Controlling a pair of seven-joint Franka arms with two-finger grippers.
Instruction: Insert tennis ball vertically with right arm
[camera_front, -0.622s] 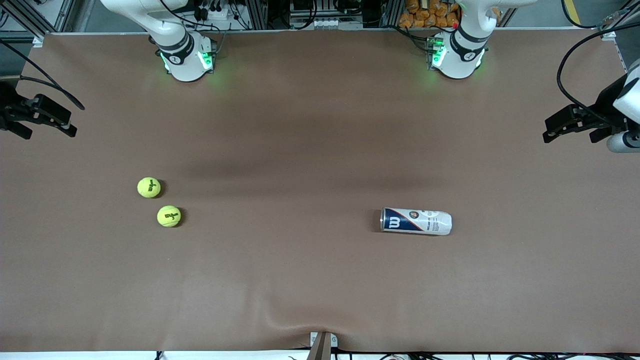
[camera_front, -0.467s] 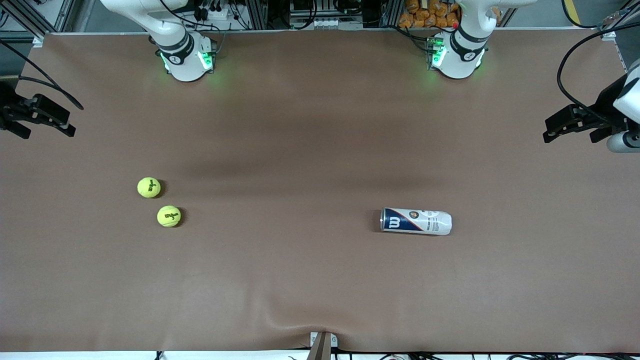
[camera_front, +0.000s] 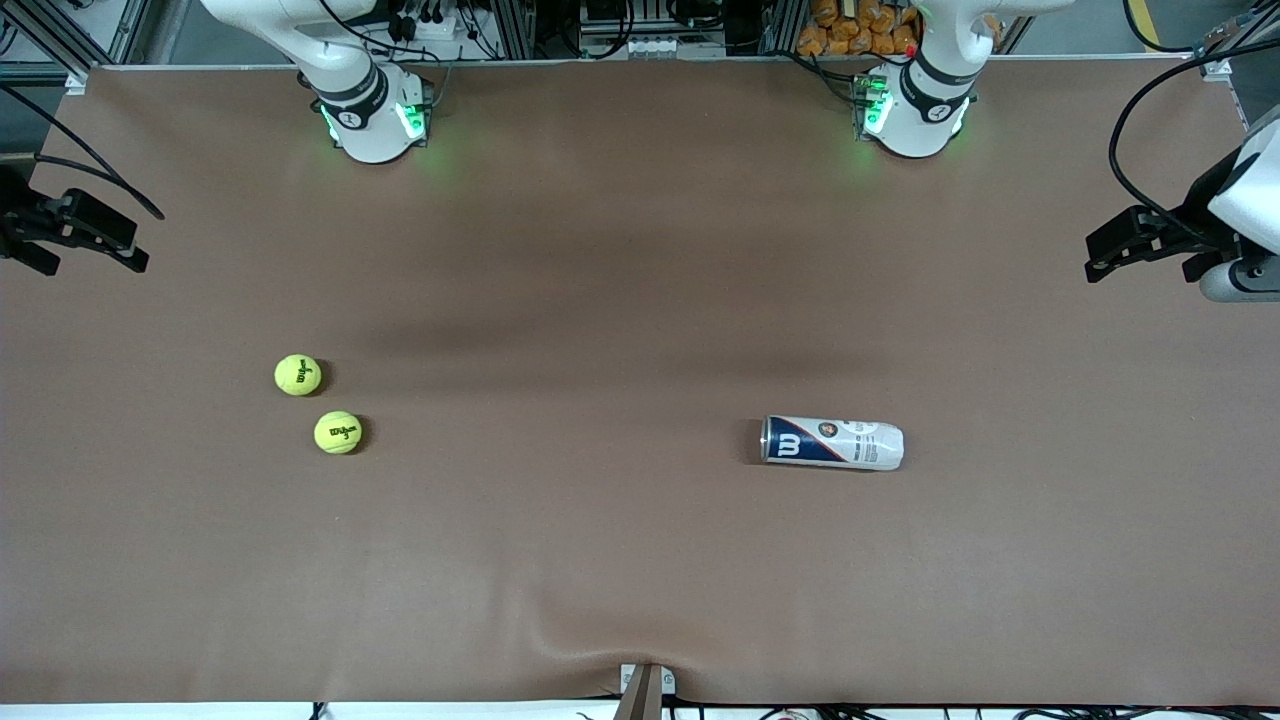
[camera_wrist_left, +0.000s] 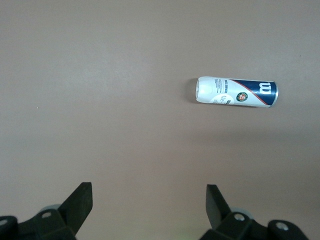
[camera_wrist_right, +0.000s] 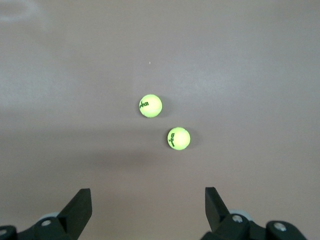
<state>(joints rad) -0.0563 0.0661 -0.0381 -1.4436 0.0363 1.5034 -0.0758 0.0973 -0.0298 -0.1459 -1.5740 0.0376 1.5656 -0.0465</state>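
A brown table (camera_front: 640, 560) fills the view. A white and blue tennis ball can (camera_front: 832, 442) lies on its side toward the left arm's end. Two yellow tennis balls (camera_front: 298, 375) (camera_front: 338, 432) sit close together toward the right arm's end, well apart from the can. The left gripper (camera_front: 1140, 245) and right gripper (camera_front: 85, 235) hover over opposite table ends, jaws spread wide, holding nothing.

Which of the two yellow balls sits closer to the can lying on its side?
The tennis ball nearer the front camera; the other ball lies farther from the camera and farther from the can.
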